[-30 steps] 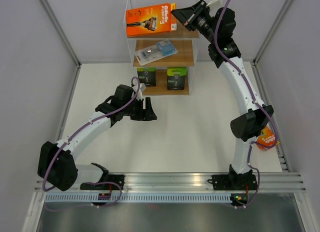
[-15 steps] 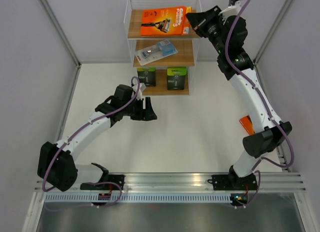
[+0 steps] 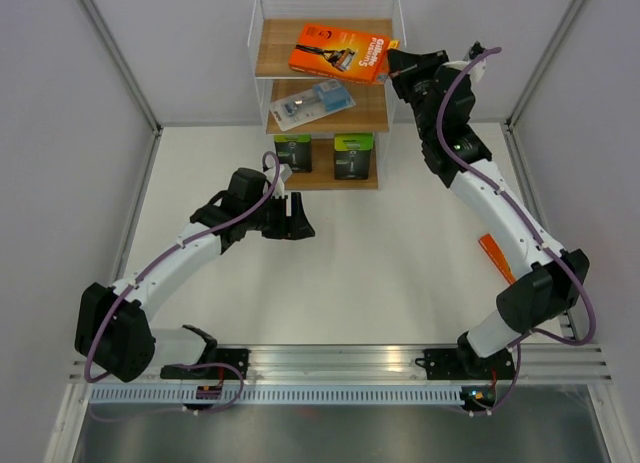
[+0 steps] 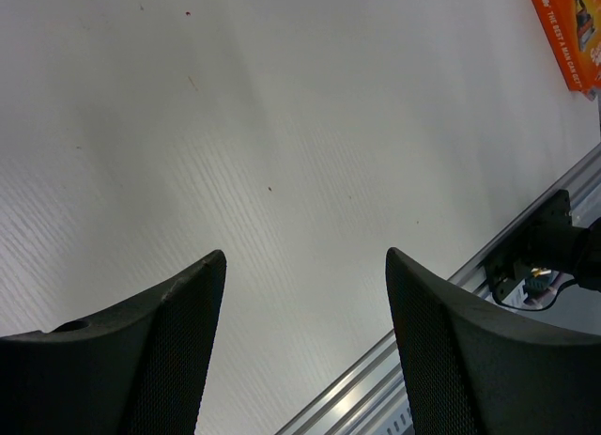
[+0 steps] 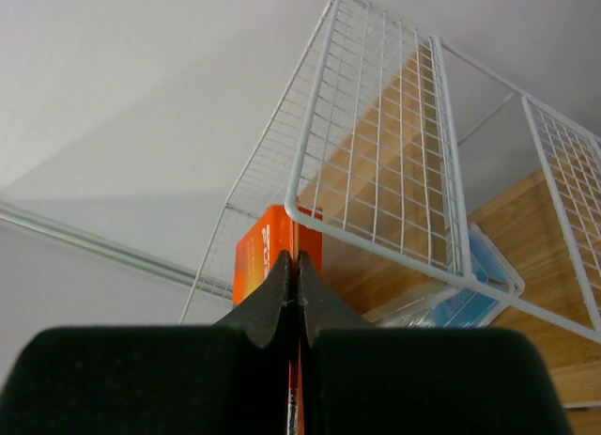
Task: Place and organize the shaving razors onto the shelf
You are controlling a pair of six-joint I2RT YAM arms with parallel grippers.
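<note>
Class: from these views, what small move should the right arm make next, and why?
Probably draw the orange pack toward the robot's side, off the top board of the shelf: the right gripper is shut on the pack's edge, and the pack lies skewed.

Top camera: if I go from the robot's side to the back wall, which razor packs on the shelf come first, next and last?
left black pack and right black pack side by side → clear-and-blue pack → orange pack

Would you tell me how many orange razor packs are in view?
2. One orange pack is at the shelf's top tier, pinched in the right gripper's jaws; the second pack lies on the table, partly hidden behind the right arm.
</note>
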